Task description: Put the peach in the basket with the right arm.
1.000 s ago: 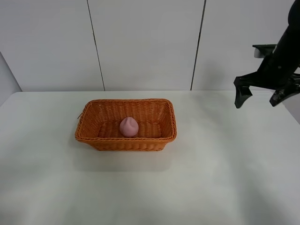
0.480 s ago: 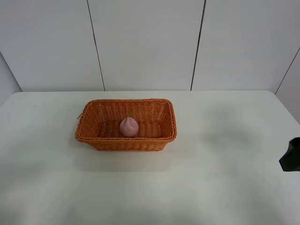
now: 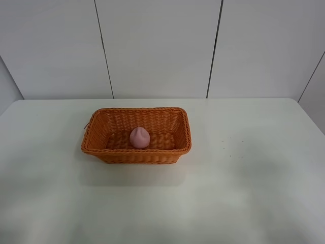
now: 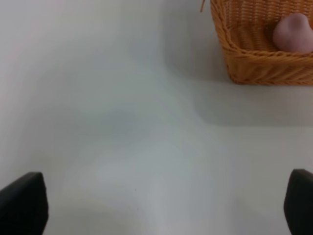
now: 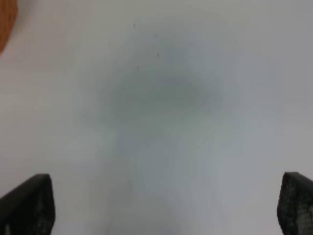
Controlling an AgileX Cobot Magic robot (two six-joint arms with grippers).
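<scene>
The pink peach [image 3: 139,137] lies inside the orange wicker basket [image 3: 101,146] on the white table; the left wrist view shows the same peach [image 4: 293,33] in the basket [image 4: 254,63]. Neither arm shows in the exterior high view. My left gripper [image 4: 161,205] hovers open over bare table beside the basket, its fingertips [image 4: 23,203] far apart and nothing between them. My right gripper [image 5: 164,205] is also open and empty above bare table, its fingertips [image 5: 29,203] wide apart, with only a sliver of the basket [image 5: 6,24] at the picture's edge.
The white table [image 3: 244,193] spreads around the basket, backed by a panelled white wall [image 3: 157,46]. A few small dark specks [image 3: 227,147] mark the table to the basket's right.
The right arm, raised at the far right a second ago, dropped to the right edge and has now left the exterior high view. The peach and basket have not moved.
</scene>
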